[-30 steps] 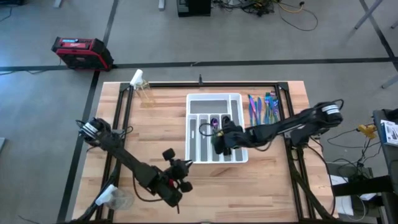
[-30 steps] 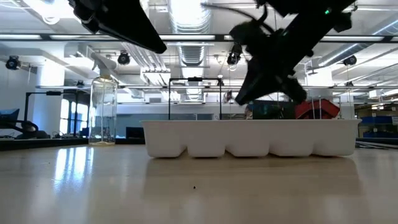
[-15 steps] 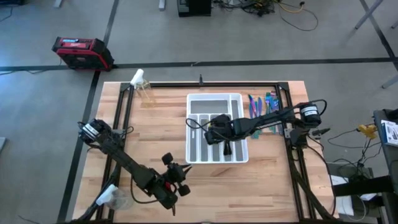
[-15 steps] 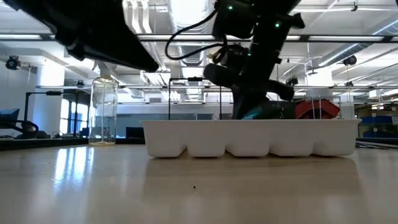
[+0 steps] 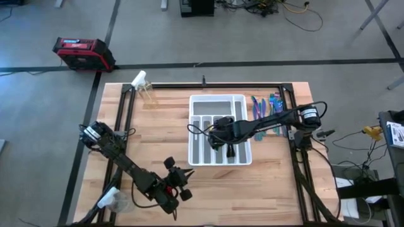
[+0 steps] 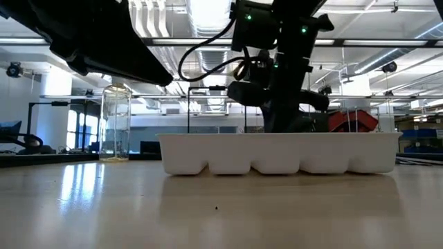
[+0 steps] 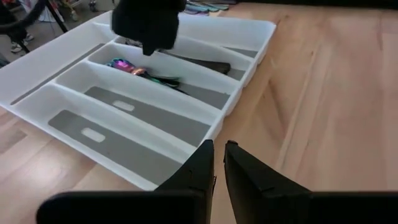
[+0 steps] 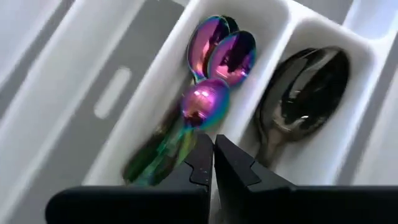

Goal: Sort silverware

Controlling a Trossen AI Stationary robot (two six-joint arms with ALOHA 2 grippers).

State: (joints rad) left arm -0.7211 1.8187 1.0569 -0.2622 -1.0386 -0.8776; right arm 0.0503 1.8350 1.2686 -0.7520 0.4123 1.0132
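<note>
From above, the right tool (image 5: pixel 229 150) hangs over the white tray (image 5: pixel 218 101) mid-bench, while loose silverware (image 5: pixel 266 106) lies just right of the tray. The left tool (image 5: pixel 180 187) waits near the front edge. At bench level, the dark arm dips behind the tray's wall. Past the left tool's nearly touching fingers (image 7: pixel 200 167), iridescent pieces lie in one compartment. The right wrist shows its fingers closed, empty, above three purple spoons (image 8: pixel 211 68); a dark spoon (image 8: pixel 303 93) sits next door.

Reaching in from the right, right gripper (image 5: pixel 222 140) pinched closed; left gripper (image 5: pixel 181 187) waiting low, fingers together.
</note>
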